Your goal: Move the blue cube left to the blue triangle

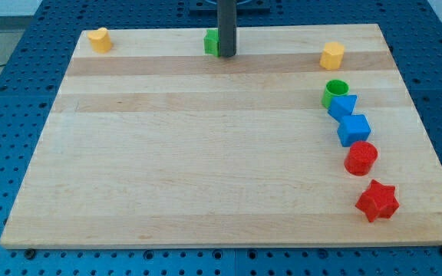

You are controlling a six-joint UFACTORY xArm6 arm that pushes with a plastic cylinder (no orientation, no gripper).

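The blue cube (pixel 354 129) lies on the wooden board (pixel 190 153) at the view's right. The blue triangle (pixel 343 106) sits just above it, touching its upper left corner. My tip (pixel 226 55) is at the view's top centre, right beside a green block (pixel 212 43), far to the left of and above both blue blocks.
A green cylinder (pixel 334 92) touches the blue triangle from above. A red cylinder (pixel 361 158) sits just below the blue cube and a red star (pixel 377 200) below that. A yellow block (pixel 332 56) lies at the top right, another yellow block (pixel 99 39) at the top left.
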